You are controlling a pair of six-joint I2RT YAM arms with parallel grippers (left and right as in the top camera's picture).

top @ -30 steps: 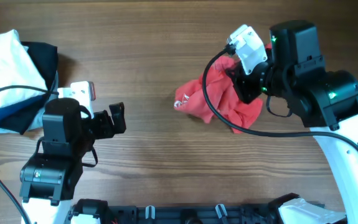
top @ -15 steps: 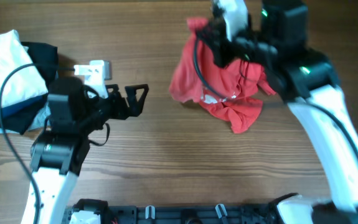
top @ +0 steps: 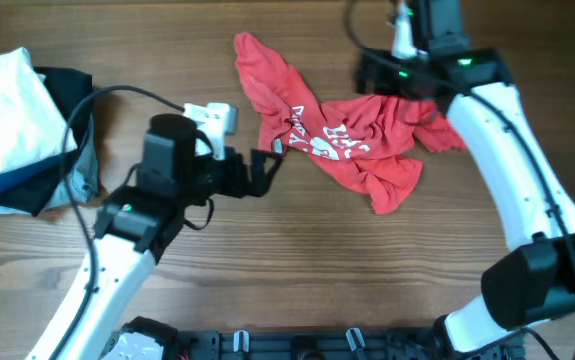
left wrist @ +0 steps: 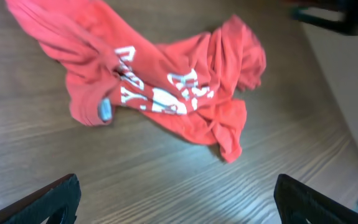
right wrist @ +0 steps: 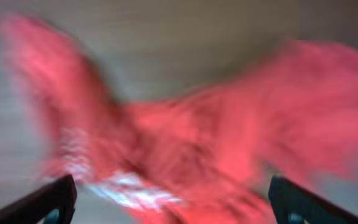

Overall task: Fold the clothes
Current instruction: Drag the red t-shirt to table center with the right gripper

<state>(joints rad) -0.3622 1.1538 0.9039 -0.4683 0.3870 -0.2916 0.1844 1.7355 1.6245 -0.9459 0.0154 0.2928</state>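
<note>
A crumpled red shirt [top: 367, 135] with white lettering lies spread on the wooden table, one sleeve reaching to the far left [top: 252, 55]. My left gripper [top: 271, 170] stands open just left of the shirt's near-left edge, empty. In the left wrist view the shirt [left wrist: 166, 81] lies ahead of the wide-apart fingertips [left wrist: 54, 199]. My right gripper [top: 382, 80] hovers over the shirt's far edge, open. In the right wrist view, the shirt [right wrist: 185, 137] is a red blur beyond the spread fingertips [right wrist: 297, 202].
A pile of other clothes sits at the far left of the table: a white garment [top: 2, 100] on top of dark blue ones [top: 62, 95]. The right arm [top: 527, 190] runs along the table's right side. Black rails line the near edge [top: 297, 345].
The right gripper carried the shirt down and farther away, then opened and let it go; the shirt now lies spread wider. The left arm swung right toward the shirt.
</note>
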